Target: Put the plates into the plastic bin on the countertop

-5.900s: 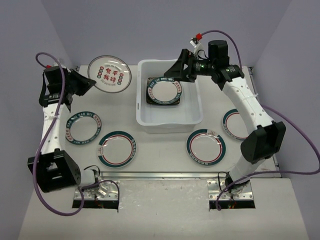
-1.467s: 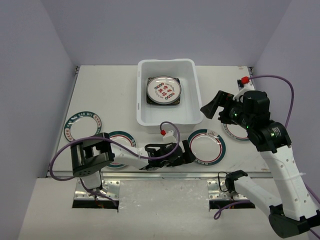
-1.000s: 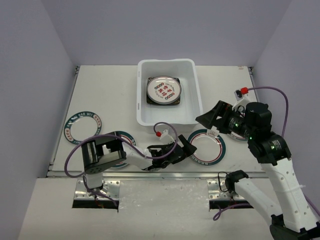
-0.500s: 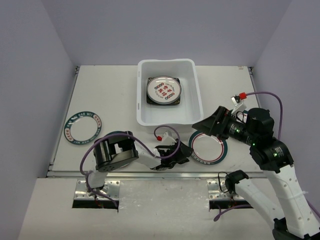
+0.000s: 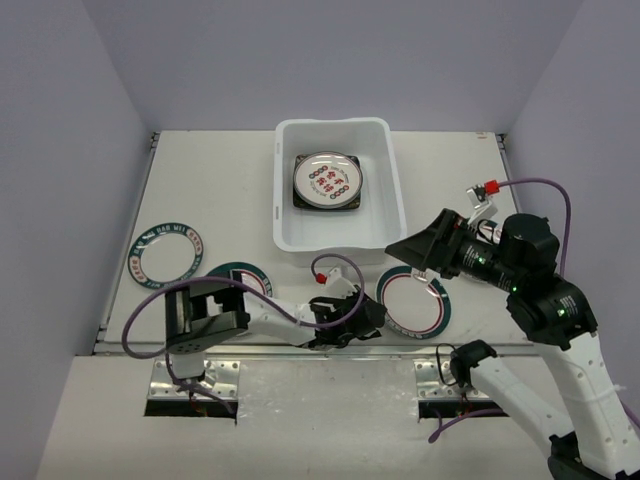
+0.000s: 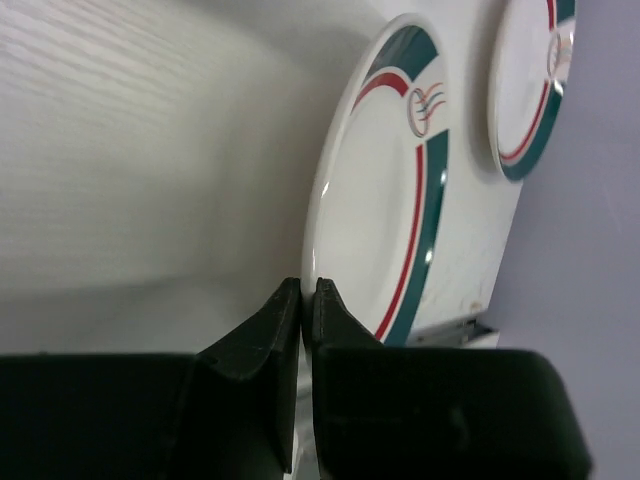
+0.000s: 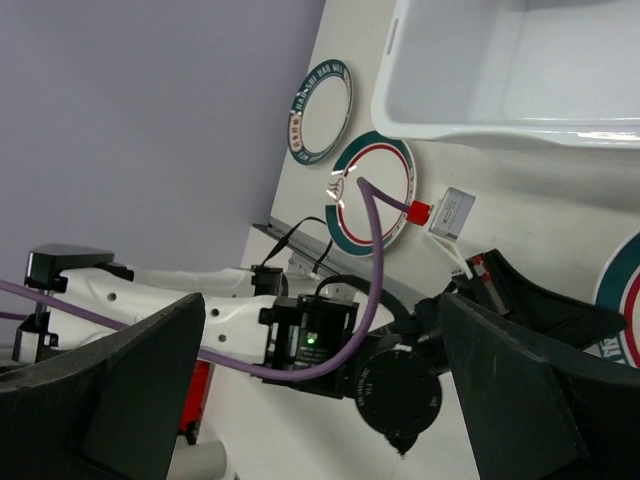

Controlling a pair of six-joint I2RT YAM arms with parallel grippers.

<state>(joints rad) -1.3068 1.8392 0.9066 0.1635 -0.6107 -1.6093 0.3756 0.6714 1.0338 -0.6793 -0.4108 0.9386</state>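
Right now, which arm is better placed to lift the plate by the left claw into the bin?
Left, probably: the left claw is shut right at the rim of that plate. The right claw hangs open higher up, holding nothing.

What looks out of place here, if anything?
Nothing spilled or broken. Oddly, the left gripper is shut at the rim of a round white teal-and-red-rimmed plate while the open right gripper hovers beside it too.

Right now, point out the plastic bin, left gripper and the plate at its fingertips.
plastic bin (image 5: 335, 252): top view, front wall.
left gripper (image 6: 308, 290): left wrist view, between fingertips.
plate (image 6: 365, 230): left wrist view, white centre.
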